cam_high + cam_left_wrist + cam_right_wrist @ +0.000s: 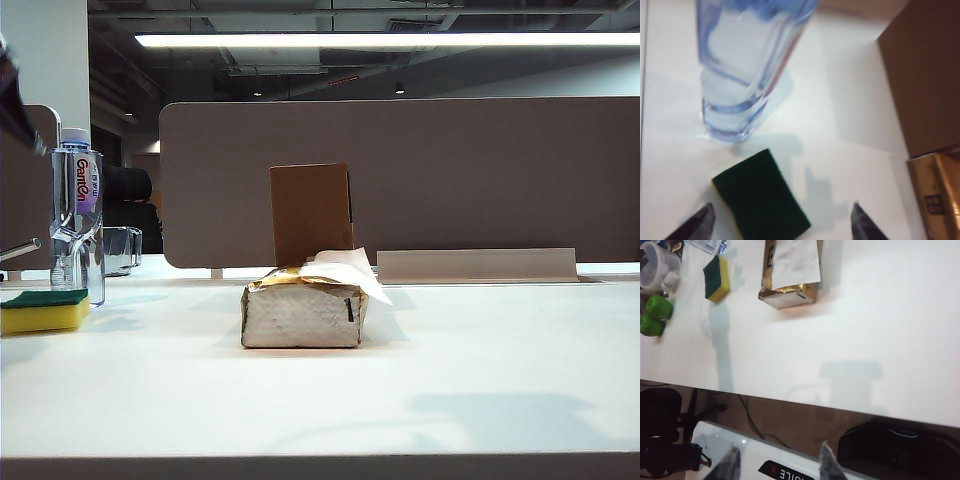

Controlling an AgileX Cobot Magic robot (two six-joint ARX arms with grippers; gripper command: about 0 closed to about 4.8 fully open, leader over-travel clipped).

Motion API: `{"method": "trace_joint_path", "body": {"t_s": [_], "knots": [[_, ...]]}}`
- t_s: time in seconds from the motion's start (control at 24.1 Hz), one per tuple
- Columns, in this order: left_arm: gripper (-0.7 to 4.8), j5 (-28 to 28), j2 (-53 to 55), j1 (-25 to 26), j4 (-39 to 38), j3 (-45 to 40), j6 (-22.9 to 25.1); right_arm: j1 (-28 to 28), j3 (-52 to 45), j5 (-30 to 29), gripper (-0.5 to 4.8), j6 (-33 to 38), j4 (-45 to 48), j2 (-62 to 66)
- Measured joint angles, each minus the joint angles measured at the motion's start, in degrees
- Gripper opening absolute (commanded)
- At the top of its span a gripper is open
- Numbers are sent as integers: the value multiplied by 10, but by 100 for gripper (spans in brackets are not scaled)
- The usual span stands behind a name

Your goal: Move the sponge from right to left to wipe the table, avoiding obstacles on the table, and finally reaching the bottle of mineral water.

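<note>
The yellow sponge with its dark green top lies flat at the far left of the white table, right beside the mineral water bottle. My left gripper hangs open above the sponge, its fingertips wide apart and clear of it, with the bottle's base just beyond. In the table's middle stand the obstacles: the tissue pack and, behind it, the brown cardboard box. My right gripper is open and empty, held off the table's front edge.
A short clear glass stands behind the bottle. The right wrist view shows green objects and a clear container past the sponge. A grey partition runs behind the table. Box and tissue pack are to the right of the left gripper.
</note>
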Motion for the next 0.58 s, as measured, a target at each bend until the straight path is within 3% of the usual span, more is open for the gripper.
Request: {"method": "trace_joint_path", "body": {"t_s": [0.58], "knots": [[350,5,-120,-99,-22,0,-10,0,1,27,207,-1,109,0]]}}
